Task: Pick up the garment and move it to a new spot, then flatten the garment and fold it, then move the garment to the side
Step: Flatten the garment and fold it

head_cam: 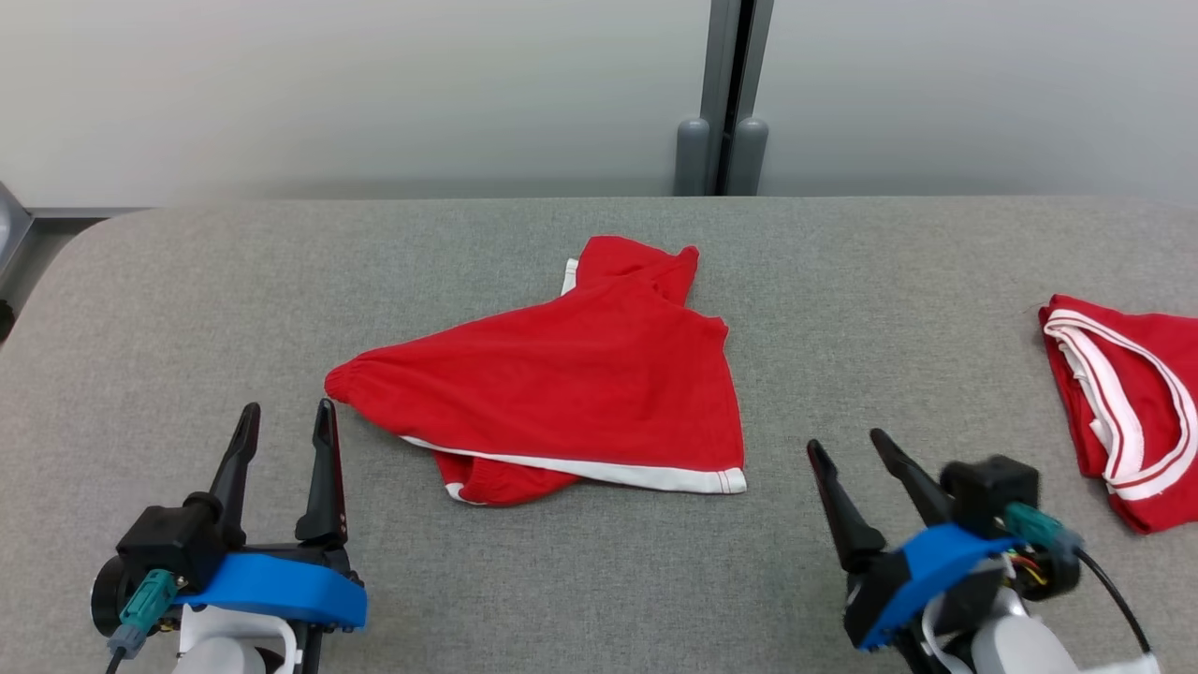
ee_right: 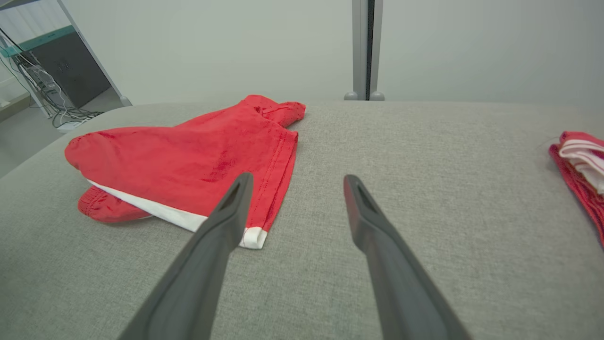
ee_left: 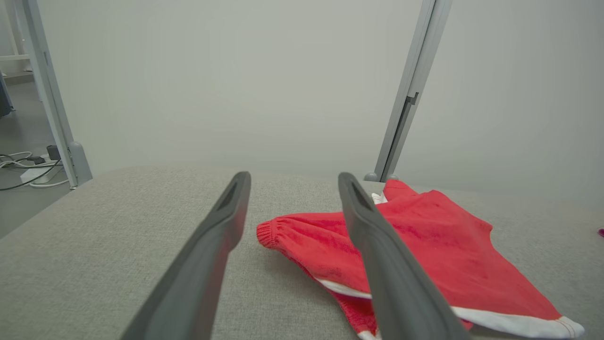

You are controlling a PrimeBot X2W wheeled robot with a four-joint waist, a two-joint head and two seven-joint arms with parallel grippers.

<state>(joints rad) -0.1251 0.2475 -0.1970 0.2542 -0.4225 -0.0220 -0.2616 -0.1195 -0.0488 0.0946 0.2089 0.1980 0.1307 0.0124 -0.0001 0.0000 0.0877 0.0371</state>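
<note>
The left fingers (head_cam: 325, 468) and right fingers (head_cam: 840, 505) stand fully spread and hold nothing. The red garment (head_cam: 580, 384) lies crumpled on the table (head_cam: 187, 281) between the two pairs, just beyond their tips.

Bright, even, diffuse light. Faint shadows under the garment (head_cam: 562, 393) on the tabletop (head_cam: 187, 309). Slight blur on the right tool (head_cam: 844, 442) in the head view. Wide-angle stretching at wrist-view edges; fingers (ee_left: 188, 283) soft near the lens.

Grey post (head_cam: 728, 94) centre-back; pale wall panels (head_cam: 374, 84) either side of it; grey fabric tabletop (head_cam: 562, 580) in front; cables (ee_left: 19, 160) on floor (ee_left: 23, 203) far left of post.
</note>
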